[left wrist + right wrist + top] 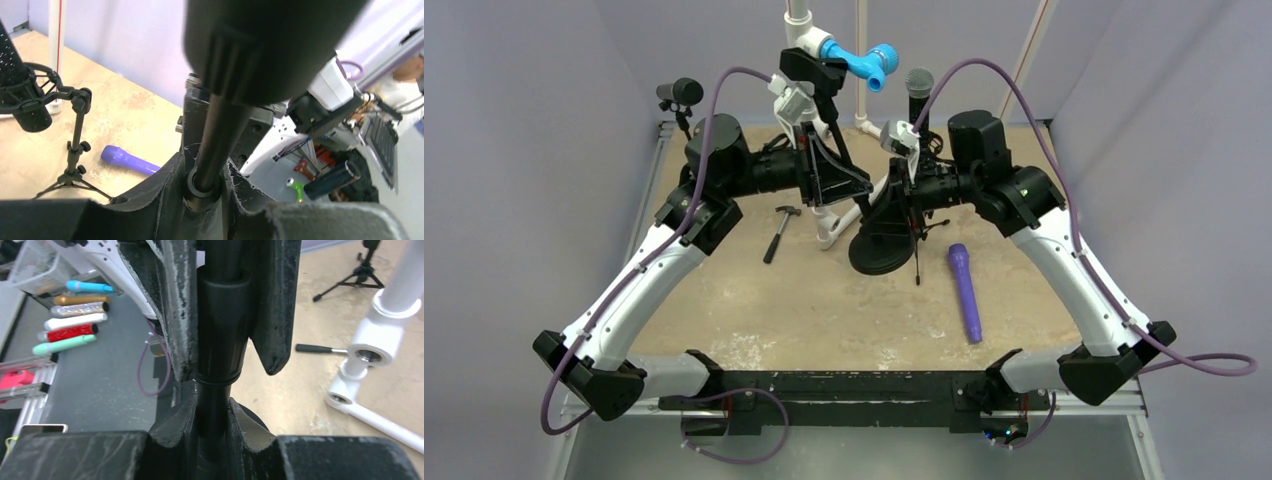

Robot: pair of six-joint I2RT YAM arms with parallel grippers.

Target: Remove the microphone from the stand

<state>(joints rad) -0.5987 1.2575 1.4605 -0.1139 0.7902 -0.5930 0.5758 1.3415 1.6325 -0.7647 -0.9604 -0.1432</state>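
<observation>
A black microphone stand with a round base [879, 250] is held in the air above the table. Its pole [220, 135] rises to a large, blurred black microphone [270, 45], which also shows in the top view [809, 68]. My left gripper [205, 185] is shut on the pole's collar; it shows in the top view [859, 185] too. My right gripper [214, 410] is shut on the pole lower down, just above the base [250, 415], and shows in the top view [894, 200]. The left gripper's fingers [175, 305] clamp the thicker sleeve [222, 325] above mine.
A hammer [779, 232] lies left of the base and a purple flashlight [964, 290] to its right. A white pipe frame [829, 225] with a blue fitting [859, 62] stands behind. A tripod microphone [919, 85] stands back right, a small one [682, 93] back left.
</observation>
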